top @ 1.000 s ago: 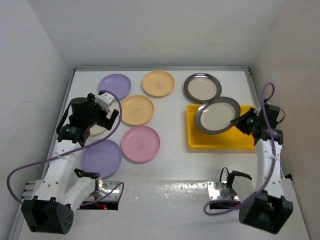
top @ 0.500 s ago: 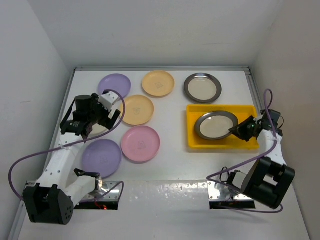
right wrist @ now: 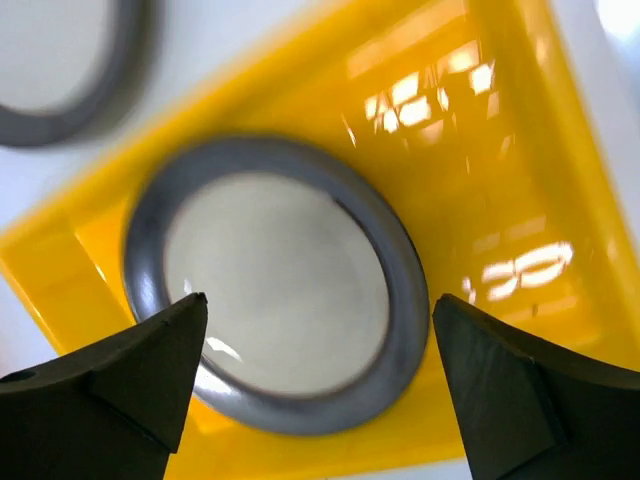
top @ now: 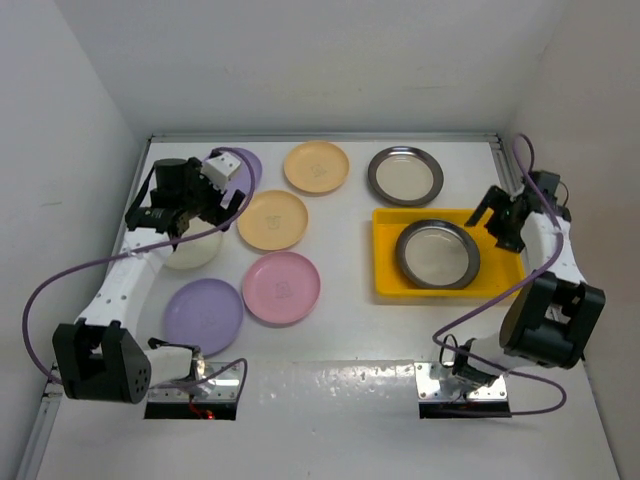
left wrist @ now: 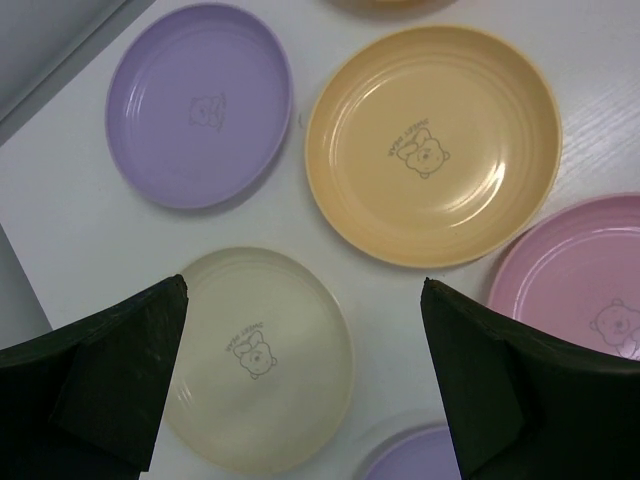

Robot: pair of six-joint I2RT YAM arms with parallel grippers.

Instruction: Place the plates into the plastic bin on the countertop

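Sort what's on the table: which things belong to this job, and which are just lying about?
Job: bin; metal plate inside it; second metal plate; two orange plates; pink plate; cream plate; two lavender plates.
Lying about: only the arms' purple cables.

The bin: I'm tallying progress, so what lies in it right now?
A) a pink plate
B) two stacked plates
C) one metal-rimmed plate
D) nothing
C: a single metal-rimmed plate lies flat inside the bin, with the right gripper open and off it.
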